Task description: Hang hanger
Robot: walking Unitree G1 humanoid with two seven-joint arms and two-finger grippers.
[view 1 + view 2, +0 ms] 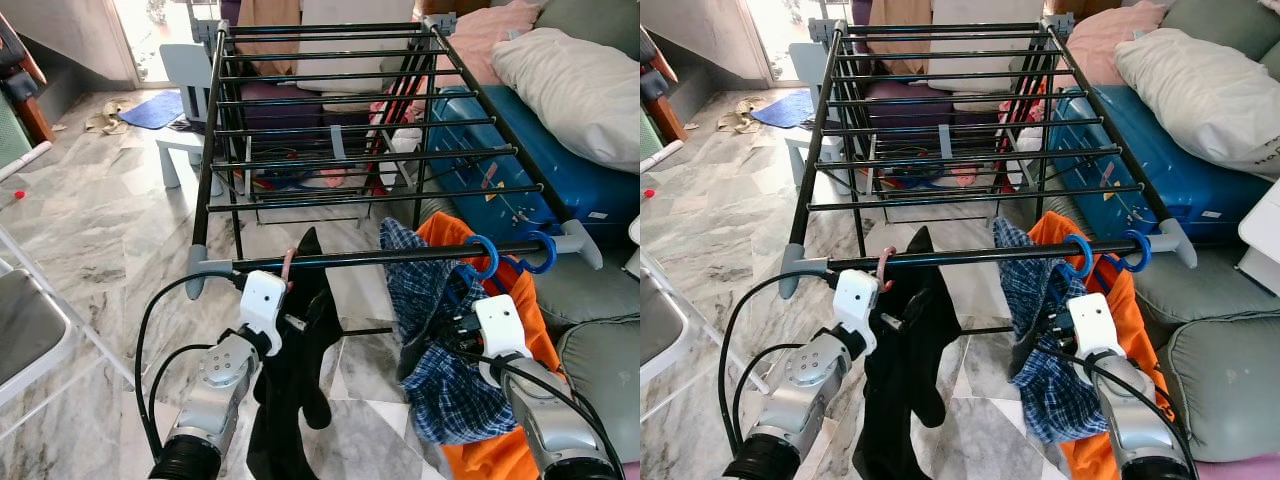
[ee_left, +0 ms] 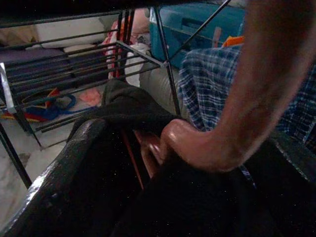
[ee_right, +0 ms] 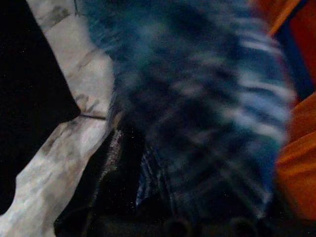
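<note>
Pink hanger (image 1: pixel 289 268) hooked on rack (image 1: pixel 400 256).

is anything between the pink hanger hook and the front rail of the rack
Nothing visible. The pink hanger hook already sits over the front rail above the left gripper, its black garment hanging below. The plaid shirt hangs apart, further along the rail.

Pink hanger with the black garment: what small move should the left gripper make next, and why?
Probably open and ease back. The pink hanger already hooks over the rack's front bar, the black garment hangs below it, and the left gripper is at its neck.
</note>
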